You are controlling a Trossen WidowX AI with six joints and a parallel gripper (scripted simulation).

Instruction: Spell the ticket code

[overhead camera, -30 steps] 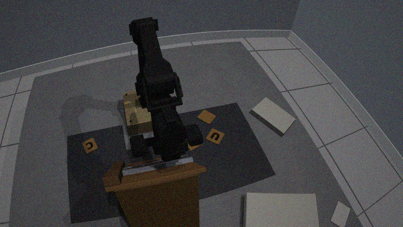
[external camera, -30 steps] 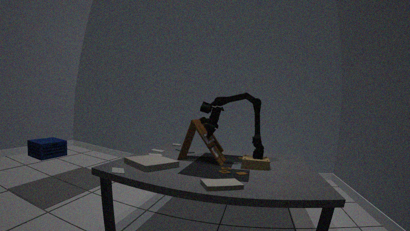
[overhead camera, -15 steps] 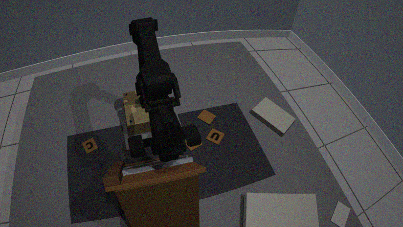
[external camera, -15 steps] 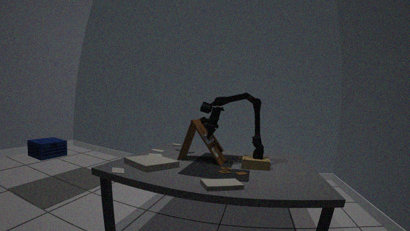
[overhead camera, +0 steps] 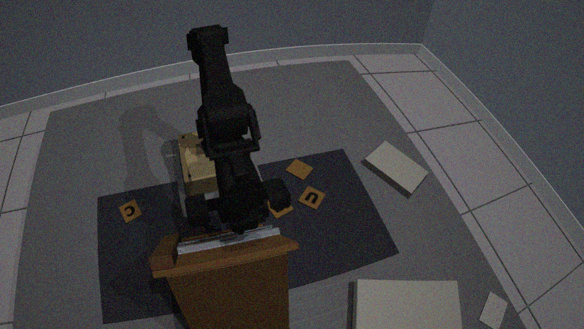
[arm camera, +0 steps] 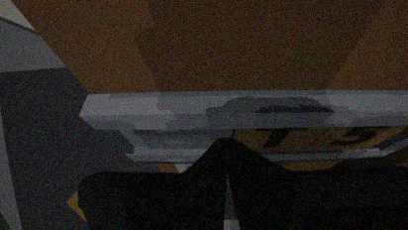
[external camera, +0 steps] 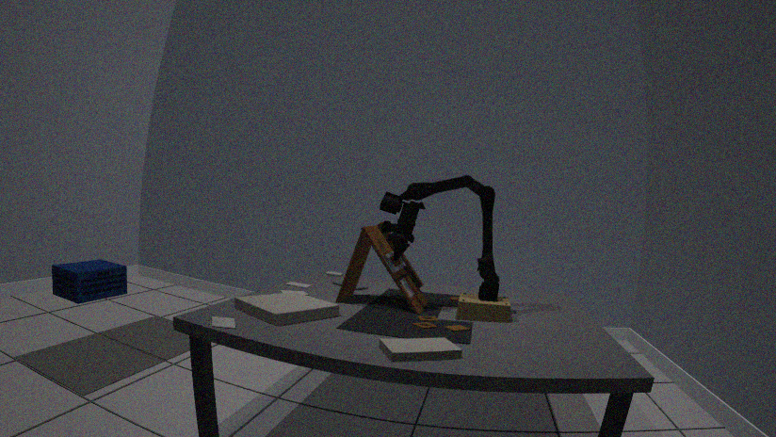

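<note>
My gripper (overhead camera: 241,229) (external camera: 397,257) (arm camera: 225,145) is shut and empty, its fingertips down at the pale letter rail (overhead camera: 267,234) (arm camera: 173,119) on the sloping wooden board (overhead camera: 228,294) (external camera: 352,272) (arm camera: 198,55). In the wrist view, a tile (arm camera: 255,139), apparently T, and a tile (arm camera: 347,139) resembling S or 5 sit in the rail right of the fingertips. Whether they touch is unclear. A C tile (overhead camera: 130,210) lies left on the mat. A U-like tile (overhead camera: 311,197), a plain-faced tile (overhead camera: 299,169) and a partly hidden tile (overhead camera: 281,210) lie right. No readable ticket shows.
The dark mat (overhead camera: 347,228) (external camera: 369,320) lies under the board. A pale slab (overhead camera: 396,167) (external camera: 420,347) and a larger one (overhead camera: 408,306) (external camera: 287,306) lie on the counter (external camera: 542,347). A small white card (overhead camera: 493,309) (external camera: 222,322) is near its edge. The arm stands on a wooden base (external camera: 484,310).
</note>
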